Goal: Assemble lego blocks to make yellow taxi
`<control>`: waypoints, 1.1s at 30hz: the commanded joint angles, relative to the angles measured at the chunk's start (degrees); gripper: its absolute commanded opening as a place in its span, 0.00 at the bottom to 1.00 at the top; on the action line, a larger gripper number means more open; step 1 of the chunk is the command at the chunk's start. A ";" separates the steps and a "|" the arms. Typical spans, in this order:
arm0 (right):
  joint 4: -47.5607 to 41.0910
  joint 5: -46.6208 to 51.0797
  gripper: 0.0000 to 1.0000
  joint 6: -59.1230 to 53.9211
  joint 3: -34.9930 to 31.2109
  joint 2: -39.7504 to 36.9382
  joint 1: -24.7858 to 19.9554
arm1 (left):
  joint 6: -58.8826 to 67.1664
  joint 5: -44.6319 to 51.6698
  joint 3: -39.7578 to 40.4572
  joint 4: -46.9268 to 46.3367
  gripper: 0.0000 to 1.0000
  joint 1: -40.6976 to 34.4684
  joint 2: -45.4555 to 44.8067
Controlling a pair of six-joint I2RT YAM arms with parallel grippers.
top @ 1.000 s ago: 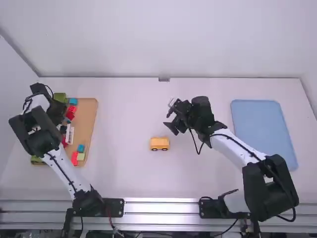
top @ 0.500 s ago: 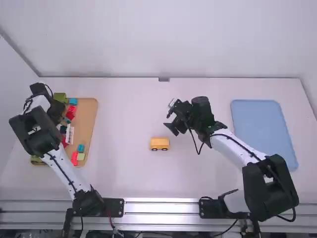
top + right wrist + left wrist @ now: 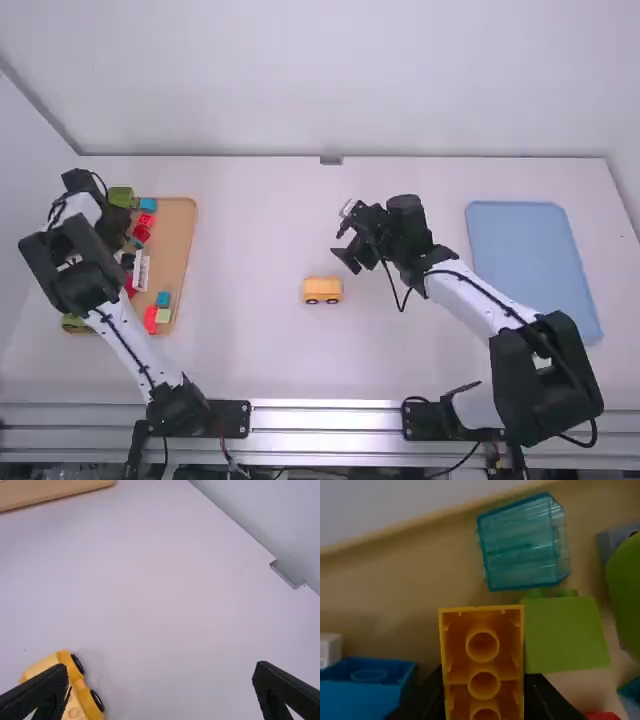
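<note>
The car [image 3: 322,288] stood on the surface [image 3: 250,340]. Just beyond, the right end effector [image 3: 341,244] hung empty, fingers wide apart. Over the tray [image 3: 182,260], the left end effector [image 3: 117,226] clasped a yellow brick [image 3: 483,662], near a teal brick [image 3: 522,545].

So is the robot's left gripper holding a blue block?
No, the left gripper is holding a yellow block, with round tubes showing inside its hollow side.
</note>
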 commanded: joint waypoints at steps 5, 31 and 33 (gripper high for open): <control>-0.13 -0.09 0.98 0.28 -0.37 -0.26 0.26 | -0.17 0.94 5.73 -7.32 0.31 -0.02 0.22; 7.48 -0.55 0.99 7.58 -0.37 -0.26 0.33 | 13.79 25.81 -24.09 7.63 0.26 -1.86 -37.90; 10.71 -1.05 0.98 11.82 -0.37 -0.26 0.28 | 18.93 36.39 -31.93 14.32 0.26 -2.84 -43.52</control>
